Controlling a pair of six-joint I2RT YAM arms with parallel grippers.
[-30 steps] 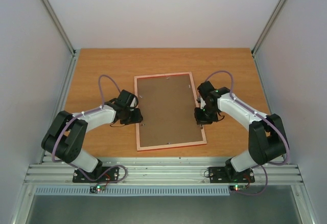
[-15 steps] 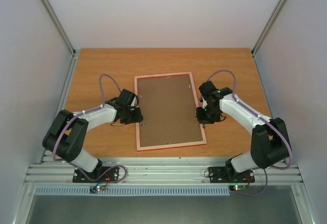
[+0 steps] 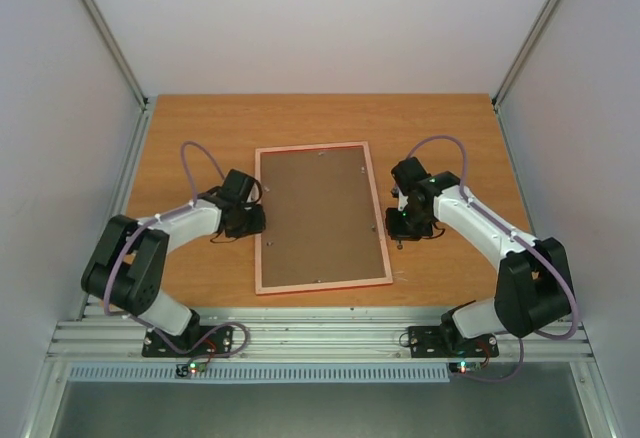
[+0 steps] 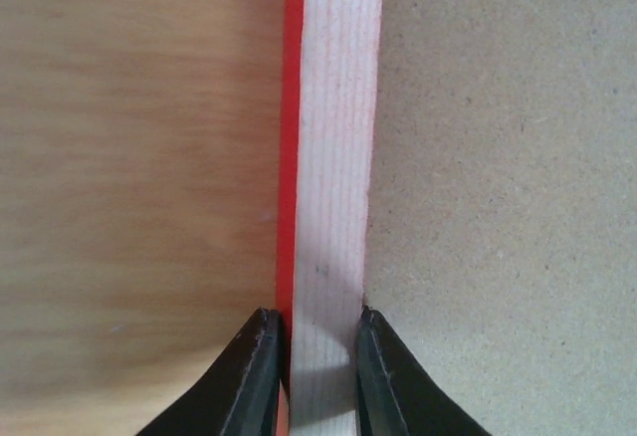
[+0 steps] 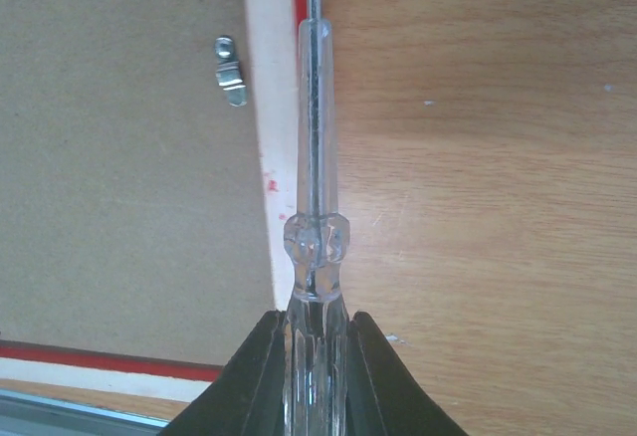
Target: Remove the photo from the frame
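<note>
Left arm (image 3: 185, 220) is laid low from its base, elbow bent, wrist turned inward to the right. Left gripper (image 4: 317, 319) is clamped; its fingers (image 4: 255, 376) are pinched on either side of the frame (image 4: 333, 157) rail. Right arm (image 3: 472, 221) is reached forward and folded inward to the left. Right gripper (image 5: 317, 319) is closed on a clear screwdriver (image 5: 317, 197) handle.

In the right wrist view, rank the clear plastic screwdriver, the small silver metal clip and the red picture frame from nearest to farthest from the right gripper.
1. Clear plastic screwdriver: held between the right gripper's fingers.
2. Red picture frame: its pale back rail runs just left of the tool.
3. Small silver metal clip: farther up-left, on the brown backing board.
</note>
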